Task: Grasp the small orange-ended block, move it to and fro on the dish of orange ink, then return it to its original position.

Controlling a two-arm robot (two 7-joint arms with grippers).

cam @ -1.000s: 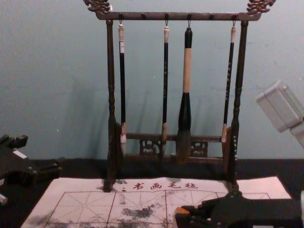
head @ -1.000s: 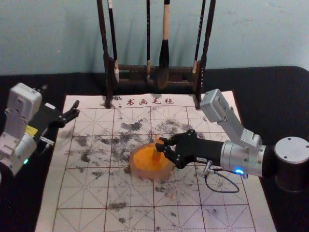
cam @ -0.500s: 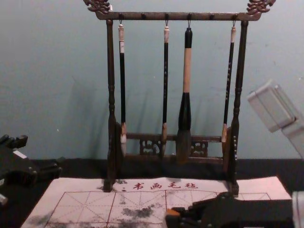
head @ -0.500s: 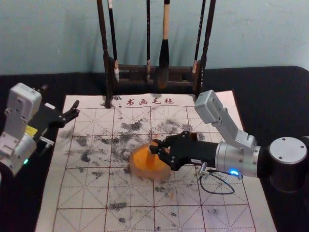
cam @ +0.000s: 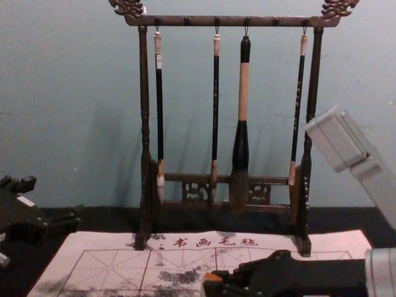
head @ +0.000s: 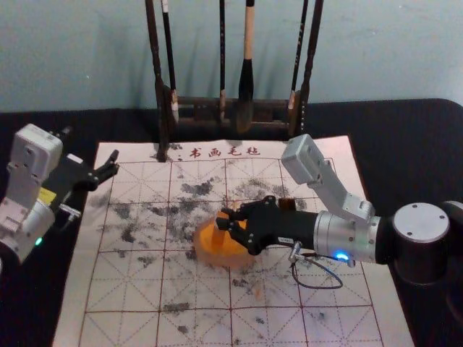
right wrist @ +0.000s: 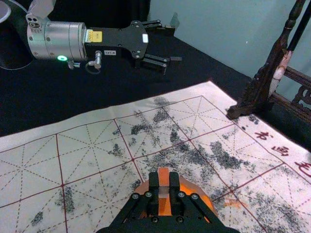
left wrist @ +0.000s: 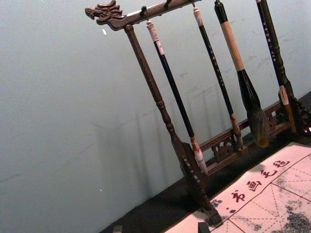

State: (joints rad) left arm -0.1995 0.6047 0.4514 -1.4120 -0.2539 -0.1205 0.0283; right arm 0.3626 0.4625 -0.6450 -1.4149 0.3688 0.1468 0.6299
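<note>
Right gripper [head: 226, 219] clamped on orange-ended block [right wrist: 164, 178], block held upright at the orange ink dish [head: 205, 253], middle of mat [head: 123, 296]. Left gripper [head: 90, 149] parked at left, fingers apart.

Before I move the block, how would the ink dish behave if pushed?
The dish looks wide and low, so it would likely slide on the mat rather than tip. Its round outline might let it swivel; orange ink could slop if jolted.
</note>
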